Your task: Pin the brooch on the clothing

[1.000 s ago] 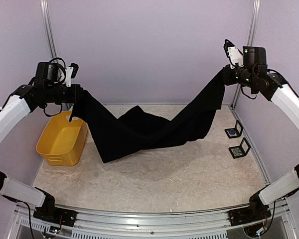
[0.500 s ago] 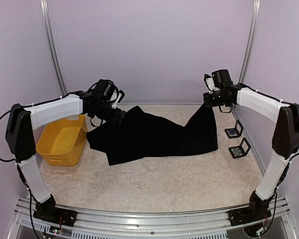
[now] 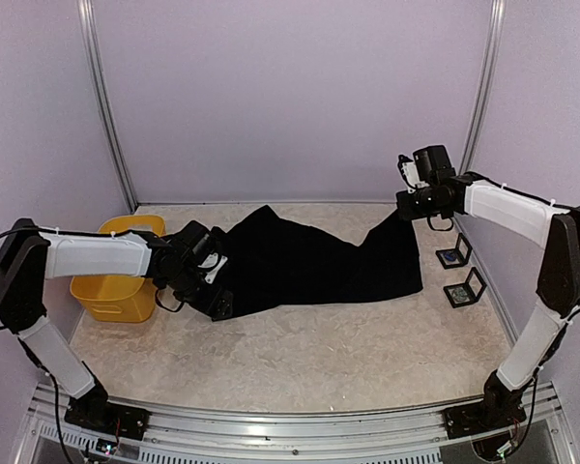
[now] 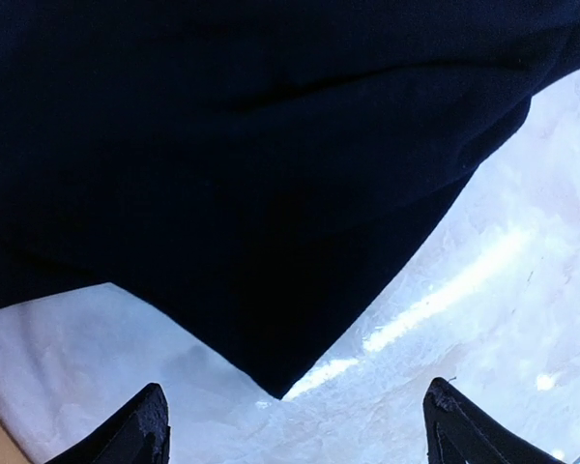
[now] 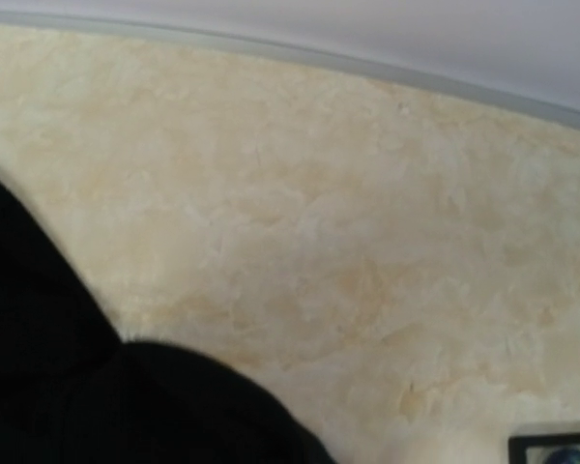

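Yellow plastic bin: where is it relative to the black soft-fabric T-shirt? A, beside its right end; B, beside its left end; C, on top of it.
B: the yellow plastic bin stands on the table beside the left end of the black T-shirt.

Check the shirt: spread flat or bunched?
Partly spread, not flat: the shirt lies on the table with folds, its right end rising toward the right gripper.

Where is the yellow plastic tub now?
In the top view, the yellow plastic tub sits on the left, partly behind the left arm, beside the black T-shirt.
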Available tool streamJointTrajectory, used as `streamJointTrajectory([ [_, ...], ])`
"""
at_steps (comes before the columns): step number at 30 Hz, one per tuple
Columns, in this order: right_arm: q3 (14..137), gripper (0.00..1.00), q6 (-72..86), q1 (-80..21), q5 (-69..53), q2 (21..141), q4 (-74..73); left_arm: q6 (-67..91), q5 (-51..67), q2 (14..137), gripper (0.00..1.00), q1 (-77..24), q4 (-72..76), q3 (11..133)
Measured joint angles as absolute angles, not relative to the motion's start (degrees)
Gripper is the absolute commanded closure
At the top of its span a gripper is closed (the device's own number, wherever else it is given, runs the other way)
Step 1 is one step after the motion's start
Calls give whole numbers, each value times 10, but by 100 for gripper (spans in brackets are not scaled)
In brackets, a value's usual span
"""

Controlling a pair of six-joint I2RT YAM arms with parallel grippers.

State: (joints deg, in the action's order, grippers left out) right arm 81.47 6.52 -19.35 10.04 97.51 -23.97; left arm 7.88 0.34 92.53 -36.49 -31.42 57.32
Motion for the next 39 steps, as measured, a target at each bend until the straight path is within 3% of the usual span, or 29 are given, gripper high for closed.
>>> streamJointTrajectory([
  [6,787,100,68,-198,100,959,-239,74,35,982,24,-353,-298,567],
  [9,778,100,70,-198,101,947,-238,73,44,999,36,-338,-292,575],
  [11,773,100,70,-198,101,938,-236,74,43,1004,54,-332,-288,578],
  [14,769,100,70,-198,101,926,-232,72,53,1010,99,-329,-282,581],
  [21,766,100,69,-198,103,887,-252,73,68,1000,100,-327,-283,574],
  [26,769,100,60,-198,107,763,-335,90,37,831,100,-330,-349,578],
  [33,878,100,41,-198,76,522,-425,74,-25,604,100,-335,-420,813],
  [39,1041,100,41,-198,14,502,-468,38,-64,553,100,-339,-476,999],
])
